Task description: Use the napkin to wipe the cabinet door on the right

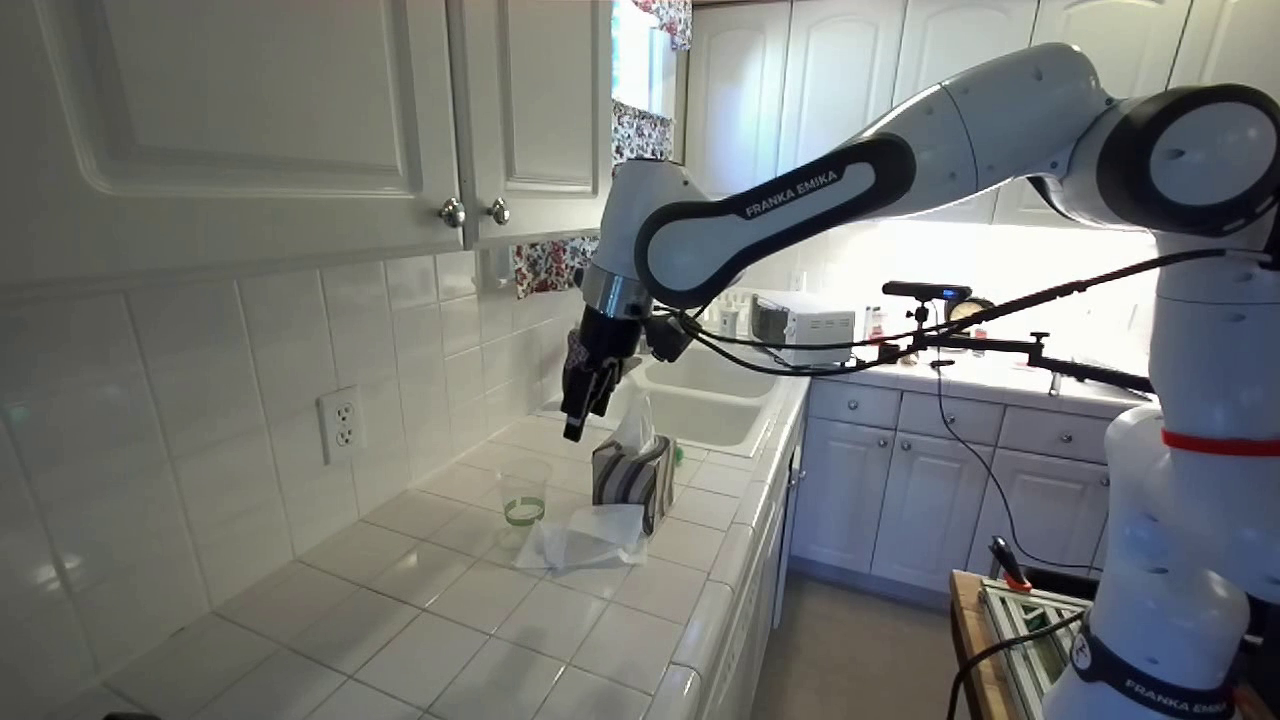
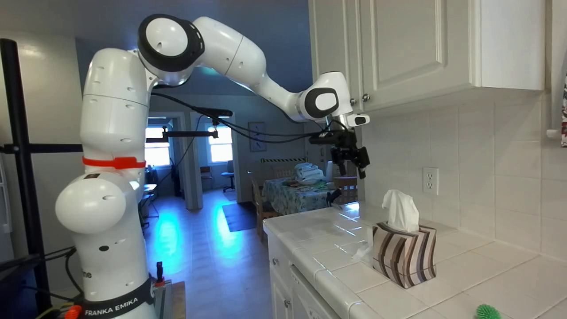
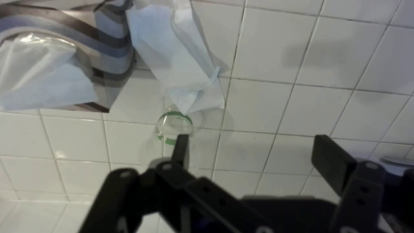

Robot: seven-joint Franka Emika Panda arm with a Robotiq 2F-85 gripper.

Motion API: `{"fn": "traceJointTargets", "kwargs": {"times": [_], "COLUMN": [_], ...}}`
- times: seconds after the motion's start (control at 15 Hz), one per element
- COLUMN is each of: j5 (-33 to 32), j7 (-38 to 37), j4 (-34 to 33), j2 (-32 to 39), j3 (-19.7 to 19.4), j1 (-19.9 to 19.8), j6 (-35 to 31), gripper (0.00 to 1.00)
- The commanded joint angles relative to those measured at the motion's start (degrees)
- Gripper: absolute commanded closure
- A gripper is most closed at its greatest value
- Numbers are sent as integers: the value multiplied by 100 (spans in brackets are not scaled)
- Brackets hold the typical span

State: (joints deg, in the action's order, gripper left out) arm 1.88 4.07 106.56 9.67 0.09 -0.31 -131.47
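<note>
A loose white napkin (image 1: pixel 590 538) lies crumpled on the tiled counter, beside a striped tissue box (image 1: pixel 632 478). The napkin also shows in the wrist view (image 3: pixel 171 48) and partly behind the box in an exterior view (image 2: pixel 365 251). Another white tissue (image 2: pixel 401 210) sticks up from the box (image 2: pixel 405 254). My gripper (image 1: pixel 587 420) is open and empty, pointing down above the counter. In the wrist view its fingers (image 3: pixel 250 147) are wide apart with only tile between them. White upper cabinet doors (image 1: pixel 540 100) (image 2: pixel 405 48) with round knobs hang above the counter, higher than the fingertips.
A clear cup with a green band (image 1: pixel 524 502) stands beside the napkin, near the left finger in the wrist view (image 3: pixel 173 124). A sink (image 1: pixel 700 410) lies behind the box. A tiled wall with an outlet (image 1: pixel 341 424) borders the counter. A green spiky object (image 2: pixel 487 311) sits near the box.
</note>
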Motion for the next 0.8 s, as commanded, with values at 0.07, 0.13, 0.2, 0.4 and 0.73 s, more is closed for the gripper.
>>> {"fn": "traceJointTargets", "kwargs": {"times": [0.07,0.13,0.2,0.4,0.73], "j5": [-50,-41,-30,-4,-4], "j7": [71,74,103,-10,-10], "j4": [-109,-110,-107,-17,-17], "j2": [56,60,68,2,2], "j3": [-4,-7,-10,5,6], "j1": [-23,-28,-37,-11,-9], "j6": [333,365,363,240,239], "gripper": [0,0,0,0,0]}}
